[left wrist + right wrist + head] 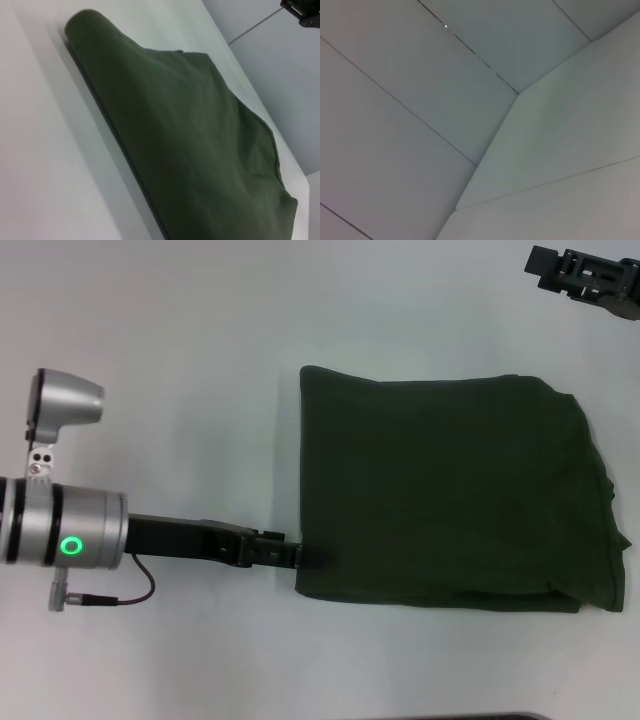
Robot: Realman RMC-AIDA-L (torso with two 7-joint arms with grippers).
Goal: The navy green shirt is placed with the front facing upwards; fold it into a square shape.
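The navy green shirt [450,495] lies folded into a rough square on the white table [180,320], with no lettering or neck tag showing. Its right side has stacked, slightly uneven layers. My left gripper [305,558] reaches in low from the left and meets the shirt's near left corner. The left wrist view shows the shirt [190,140] close up, with its rolled folded edge nearest. My right gripper [585,280] is parked at the far right, away from the shirt. It also shows in the left wrist view [302,12].
White table surface surrounds the shirt on the left and far sides. A dark strip marks the table's near edge [500,717]. The right wrist view shows only pale panels and a table corner [520,95].
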